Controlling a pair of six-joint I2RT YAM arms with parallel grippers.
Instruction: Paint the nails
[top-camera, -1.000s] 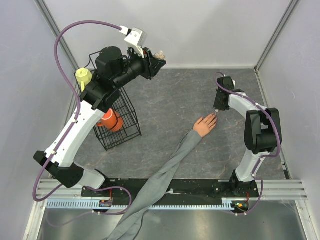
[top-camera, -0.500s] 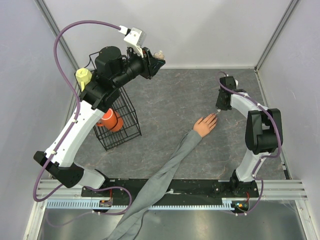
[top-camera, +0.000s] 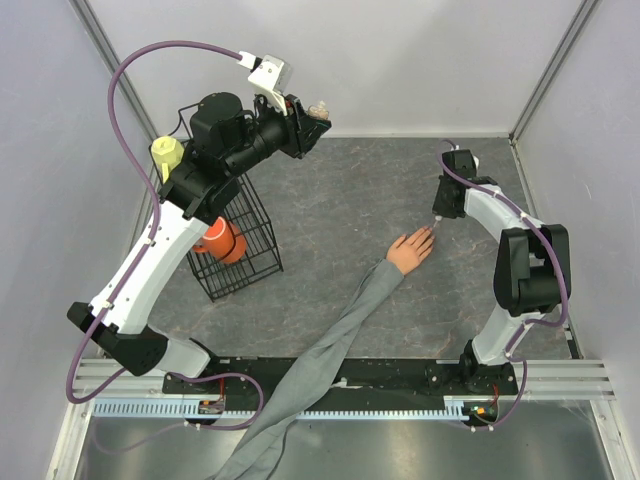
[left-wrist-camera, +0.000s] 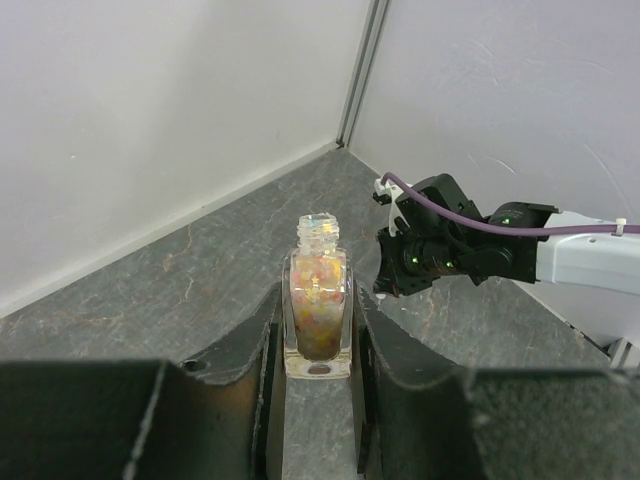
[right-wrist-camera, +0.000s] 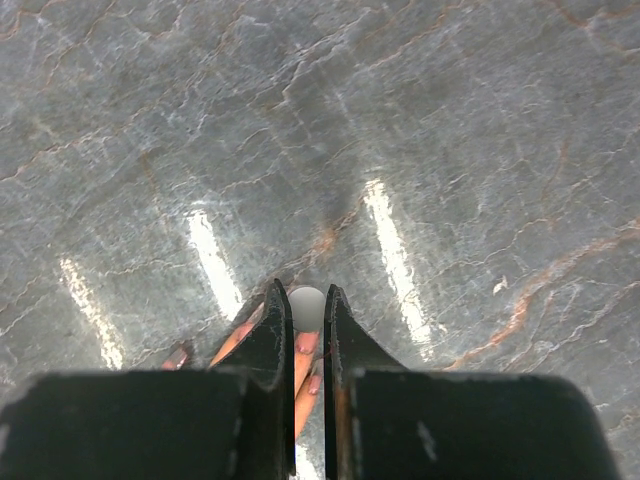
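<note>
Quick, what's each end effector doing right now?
Left end effector: closed on the uncapped polish bottle.
Right end effector: closed on a small white cap, probably the brush.

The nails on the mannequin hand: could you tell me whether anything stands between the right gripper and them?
Nothing visible does. The right gripper, shut on a small white-tipped tool, hangs right over the mannequin hand, and the nails show between its jaws in the wrist view. The wire basket stands far off to the left.
</note>
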